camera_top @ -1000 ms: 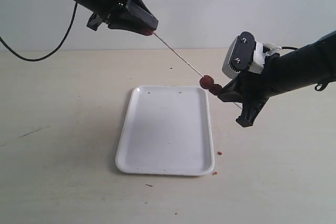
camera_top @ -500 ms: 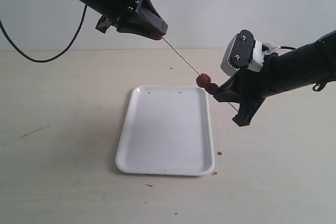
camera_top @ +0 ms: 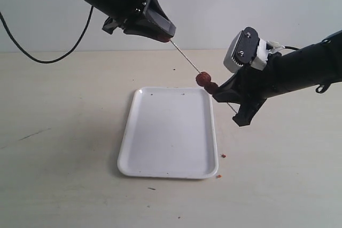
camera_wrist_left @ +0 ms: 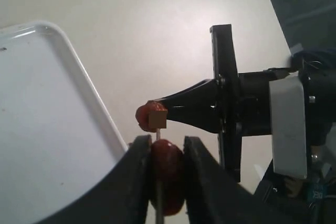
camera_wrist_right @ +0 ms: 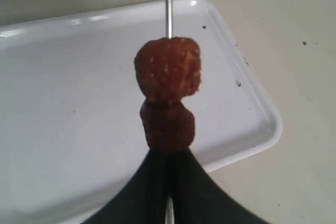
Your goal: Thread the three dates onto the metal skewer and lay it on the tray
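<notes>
1. Your left gripper (camera_top: 163, 34) is closed on the third date (camera_wrist_left: 167, 174), pinching it between both fingers high above the far edge of the tray (camera_top: 160, 148). The upper end of the metal skewer (camera_top: 187, 60) meets that date, though neither wrist view shows clearly how far the tip has gone in.
2. Your right gripper (camera_wrist_right: 168, 156) is clamped tight on the skewer's lower end, in the air just outside the tray's right rim near its far corner. The lower date (camera_top: 211, 87) touches its fingertips, and the upper date (camera_top: 202, 79) touches the lower one.
3. The skewer slants down from the left gripper to the right one, above the tray's far right corner. The left arm reaches in from beyond the tray's far left, tilted downward. The right arm comes in from the tray's right, fingers pointing toward the tray.
4. The tray lies flat on the table (camera_top: 64, 158). Red crumbs (camera_top: 223, 156) lie by the tray's near right corner, and a black cable (camera_top: 32, 57) trails well beyond its far left.
</notes>
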`<state>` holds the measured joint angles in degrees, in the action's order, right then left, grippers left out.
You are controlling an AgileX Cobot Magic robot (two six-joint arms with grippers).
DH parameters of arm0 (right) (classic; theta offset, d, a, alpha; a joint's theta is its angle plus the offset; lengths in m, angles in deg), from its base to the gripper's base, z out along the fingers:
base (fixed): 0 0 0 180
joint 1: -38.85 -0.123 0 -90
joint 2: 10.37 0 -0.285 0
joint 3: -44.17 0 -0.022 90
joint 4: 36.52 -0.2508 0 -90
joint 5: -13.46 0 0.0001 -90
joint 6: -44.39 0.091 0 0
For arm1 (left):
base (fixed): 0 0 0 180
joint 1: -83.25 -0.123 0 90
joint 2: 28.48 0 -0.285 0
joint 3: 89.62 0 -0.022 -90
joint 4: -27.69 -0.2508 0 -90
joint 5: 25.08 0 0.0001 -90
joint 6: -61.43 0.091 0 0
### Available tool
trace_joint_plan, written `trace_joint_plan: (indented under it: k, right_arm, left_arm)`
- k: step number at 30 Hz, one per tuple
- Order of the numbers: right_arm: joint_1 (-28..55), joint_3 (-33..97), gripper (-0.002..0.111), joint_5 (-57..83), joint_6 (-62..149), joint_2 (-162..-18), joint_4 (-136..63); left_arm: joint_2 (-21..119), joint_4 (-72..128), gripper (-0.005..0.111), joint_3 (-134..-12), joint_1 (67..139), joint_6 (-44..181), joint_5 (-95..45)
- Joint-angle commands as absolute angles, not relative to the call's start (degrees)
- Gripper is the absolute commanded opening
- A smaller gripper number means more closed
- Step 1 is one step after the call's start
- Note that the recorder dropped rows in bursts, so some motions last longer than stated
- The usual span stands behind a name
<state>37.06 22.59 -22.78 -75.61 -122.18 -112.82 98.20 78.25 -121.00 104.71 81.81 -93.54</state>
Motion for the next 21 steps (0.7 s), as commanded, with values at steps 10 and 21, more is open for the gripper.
trace_joint_plan:
  k: [10, 21]
  right_arm:
    - [36.8, 22.9, 0.000, -25.2, -76.0, -121.3, -118.0]
    - [36.8, 22.9, 0.000, -25.0, -74.5, -121.3, -117.5]
  left_arm:
    - [98.0, 79.2, 0.031, -121.0, 105.8, 82.2, -95.0]
    - [98.0, 78.8, 0.054, -121.0, 105.8, 82.2, -95.0]
